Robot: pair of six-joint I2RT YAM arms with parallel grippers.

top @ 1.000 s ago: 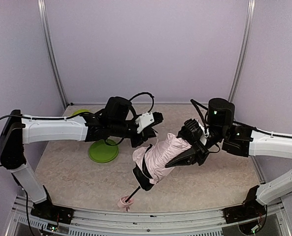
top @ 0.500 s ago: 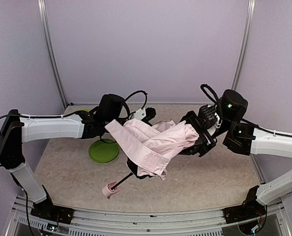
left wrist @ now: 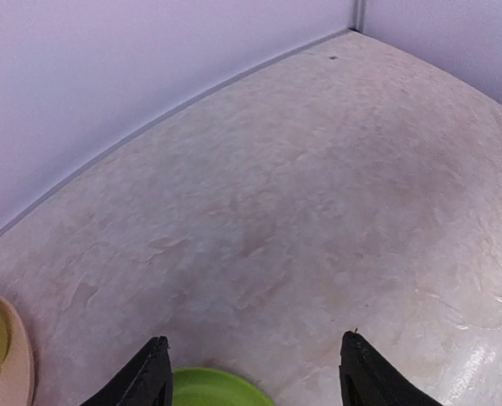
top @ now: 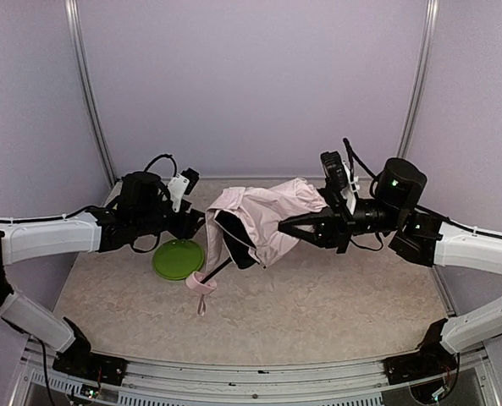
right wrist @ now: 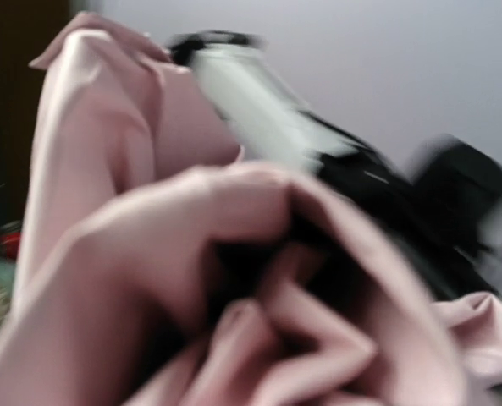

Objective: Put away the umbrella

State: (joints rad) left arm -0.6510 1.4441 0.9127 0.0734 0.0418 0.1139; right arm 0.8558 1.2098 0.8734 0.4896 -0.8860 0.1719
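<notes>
Fingers (left wrist: 149, 376) of the left gripper (left wrist: 255, 372) stand apart and empty, green plate (left wrist: 212, 391) at the lower edge; the right gripper (top: 289, 227) clamps the umbrella (top: 263, 211) mid-frame.

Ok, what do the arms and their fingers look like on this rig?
Both the left arm and right arm have white link covers with black joints and wrists. Black cables loop loosely above each wrist. A small green light glows on the right arm's black joint housing. The fingers are black, narrow and pointed.
</notes>
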